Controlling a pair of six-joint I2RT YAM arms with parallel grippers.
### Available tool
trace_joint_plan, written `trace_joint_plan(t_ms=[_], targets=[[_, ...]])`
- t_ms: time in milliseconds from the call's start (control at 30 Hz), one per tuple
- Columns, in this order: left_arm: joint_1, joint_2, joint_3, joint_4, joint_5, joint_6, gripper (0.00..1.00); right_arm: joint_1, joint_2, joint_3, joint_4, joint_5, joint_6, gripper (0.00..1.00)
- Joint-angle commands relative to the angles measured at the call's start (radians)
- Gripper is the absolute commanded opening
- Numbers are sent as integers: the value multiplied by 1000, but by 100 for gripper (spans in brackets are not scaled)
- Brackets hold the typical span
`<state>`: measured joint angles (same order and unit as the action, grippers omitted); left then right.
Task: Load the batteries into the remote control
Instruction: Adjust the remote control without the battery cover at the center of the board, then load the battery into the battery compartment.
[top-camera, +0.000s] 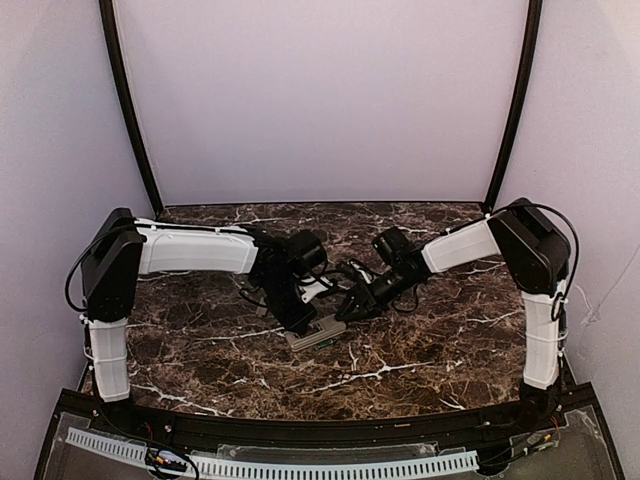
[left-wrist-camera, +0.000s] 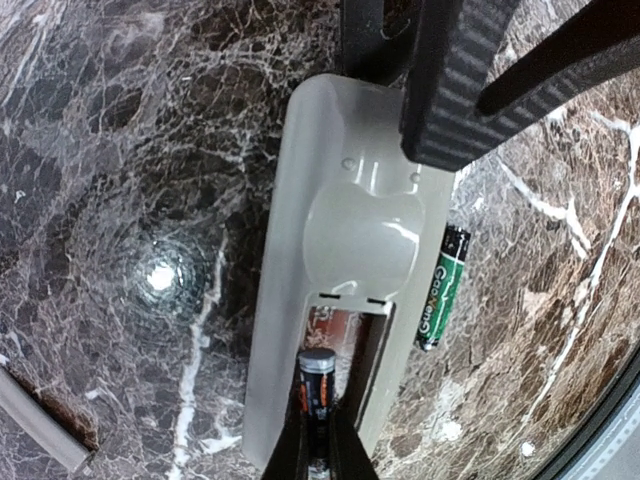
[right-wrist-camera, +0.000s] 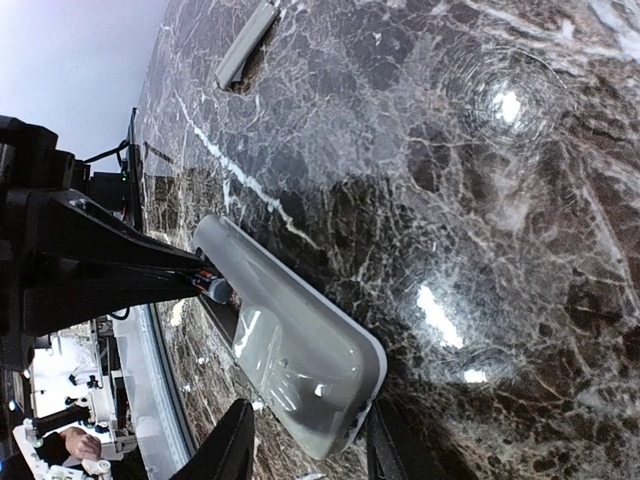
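The remote control (left-wrist-camera: 340, 250) lies back up on the marble, its battery compartment (left-wrist-camera: 350, 335) open. My left gripper (left-wrist-camera: 318, 440) is shut on a dark battery (left-wrist-camera: 318, 385) with orange marks, whose silver end pokes into that compartment. A second, green battery (left-wrist-camera: 441, 287) lies on the table beside the remote's edge. My right gripper (right-wrist-camera: 310, 445) straddles the remote control (right-wrist-camera: 290, 340) at its far end, one finger at the end and the other at a corner, closed on it. From above, both grippers meet over the remote control (top-camera: 318, 332): the left gripper (top-camera: 300, 320) and the right gripper (top-camera: 350, 305).
A loose grey strip (right-wrist-camera: 245, 45), which looks like the compartment cover, lies on the marble away from the remote; the same grey strip (left-wrist-camera: 40, 430) shows in the left wrist view. The table's near edge with a black rail (top-camera: 320, 430) runs close behind the arms.
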<state>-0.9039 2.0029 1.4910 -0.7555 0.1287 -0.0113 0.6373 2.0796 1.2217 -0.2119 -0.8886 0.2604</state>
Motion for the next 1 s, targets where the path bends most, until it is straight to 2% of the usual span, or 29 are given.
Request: trace_joint_plan(t_ms=[0,467,667,967], targets=[[-11,15,28,-64,-37,37,1,-15,-46,-32,55,3,33,38],[-43,52,87,-83,-136,43,2,-21,-32,-36,62,-9,25,37],[-56,56,92,-75,-186,47,6,-23,-34,-34,60,-19,21,37],[-64,54,102,-83,-199,41,19,-24,-37,-41,61,-18,18,36]])
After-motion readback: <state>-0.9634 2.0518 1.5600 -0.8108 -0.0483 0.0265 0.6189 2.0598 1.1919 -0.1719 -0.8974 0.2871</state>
